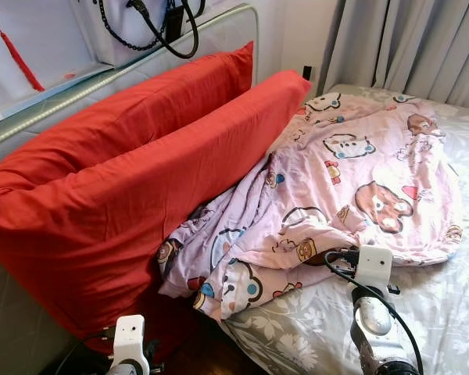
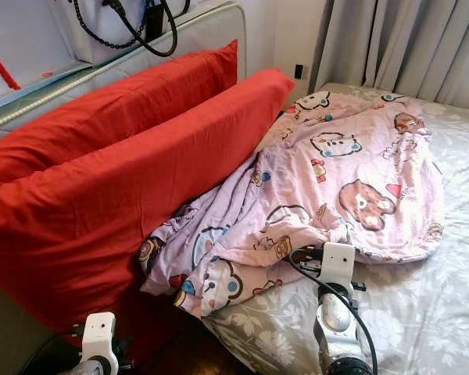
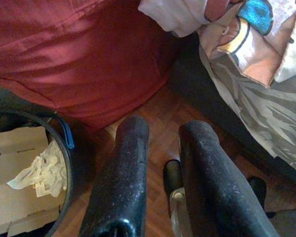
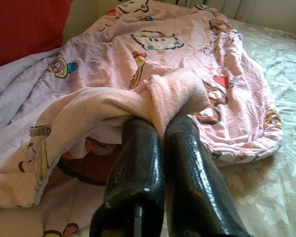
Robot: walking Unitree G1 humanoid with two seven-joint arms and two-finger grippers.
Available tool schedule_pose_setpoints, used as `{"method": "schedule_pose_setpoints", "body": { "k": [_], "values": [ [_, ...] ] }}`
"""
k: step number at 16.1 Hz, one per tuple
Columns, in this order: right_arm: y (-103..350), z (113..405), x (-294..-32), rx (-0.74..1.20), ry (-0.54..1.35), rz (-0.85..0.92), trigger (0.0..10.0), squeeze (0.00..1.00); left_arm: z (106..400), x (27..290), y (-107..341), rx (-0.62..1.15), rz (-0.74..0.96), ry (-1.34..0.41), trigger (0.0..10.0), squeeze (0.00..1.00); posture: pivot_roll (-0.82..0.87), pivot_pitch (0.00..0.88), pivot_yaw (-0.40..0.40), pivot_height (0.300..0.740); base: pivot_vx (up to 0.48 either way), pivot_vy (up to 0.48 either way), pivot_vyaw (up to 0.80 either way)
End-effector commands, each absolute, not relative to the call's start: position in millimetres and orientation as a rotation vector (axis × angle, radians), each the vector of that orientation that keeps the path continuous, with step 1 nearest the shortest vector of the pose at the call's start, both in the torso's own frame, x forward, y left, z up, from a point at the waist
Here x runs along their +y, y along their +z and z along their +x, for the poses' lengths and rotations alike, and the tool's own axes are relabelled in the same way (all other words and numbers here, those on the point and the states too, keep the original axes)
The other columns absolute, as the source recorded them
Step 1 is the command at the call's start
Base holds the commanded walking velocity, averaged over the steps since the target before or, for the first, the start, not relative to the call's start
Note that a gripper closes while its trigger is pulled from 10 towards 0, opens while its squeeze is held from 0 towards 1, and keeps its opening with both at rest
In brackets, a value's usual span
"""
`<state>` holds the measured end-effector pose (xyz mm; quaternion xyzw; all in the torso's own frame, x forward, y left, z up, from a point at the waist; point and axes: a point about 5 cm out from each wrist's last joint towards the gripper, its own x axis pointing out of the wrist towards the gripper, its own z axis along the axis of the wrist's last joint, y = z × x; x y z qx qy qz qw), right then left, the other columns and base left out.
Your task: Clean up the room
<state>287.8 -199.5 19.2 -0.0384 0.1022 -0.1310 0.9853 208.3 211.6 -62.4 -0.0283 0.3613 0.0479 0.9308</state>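
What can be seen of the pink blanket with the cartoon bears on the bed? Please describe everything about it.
The pink blanket looks like thin, soft cotton, pale pink with printed bears and other cartoon animals. It lies crumpled and unfolded across the grey floral bed sheet, its near corner hanging over the bed's edge. One side is bunched against the folded red mattress. The right gripper has its fingers pinched shut on a fold at the blanket's near edge.

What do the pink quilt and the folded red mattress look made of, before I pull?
The quilt looks like thin, soft printed cotton: matte and wrinkled, bunching where the right claw pinches a fold. The folded mattress looks like smooth matte woven fabric, creased; the exact fibre is unclear.
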Motion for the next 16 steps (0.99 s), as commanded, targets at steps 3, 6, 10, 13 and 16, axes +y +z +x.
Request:
{"method": "schedule_pose_setpoints", "body": {
  "k": [3,6,10,13,16],
  "values": [
    [20.8,288.0,-197.3,0.190,-0.257,-0.081,10.0,0.00,199.0,213.8,-67.9,0.781,-0.059,0.105,10.0,0.00,-0.01,0.060,0.045,0.740,0.000,0.000,0.00],
    [20.8,287.9,-197.2,0.190,-0.258,-0.080,10.0,0.00,198.5,214.0,-68.1,0.782,-0.059,0.104,10.0,0.00,-0.01,0.061,0.046,0.740,0.000,0.000,0.00],
    [20.8,287.6,-198.1,0.189,-0.267,-0.083,10.0,0.00,197.6,213.8,-68.7,0.785,-0.061,0.103,10.0,0.00,-0.01,0.062,0.046,0.740,-0.125,0.000,0.00],
    [20.8,287.5,-199.0,0.190,-0.274,-0.084,10.0,0.00,196.5,213.6,-69.4,0.790,-0.062,0.103,10.0,0.00,-0.01,0.062,0.046,0.740,-0.269,0.000,0.00],
    [20.8,287.2,-199.9,0.190,-0.279,-0.085,10.0,0.00,195.5,214.0,-69.9,0.793,-0.062,0.102,10.0,0.00,-0.01,0.061,0.046,0.740,-0.281,0.000,0.00]
  ]
}}
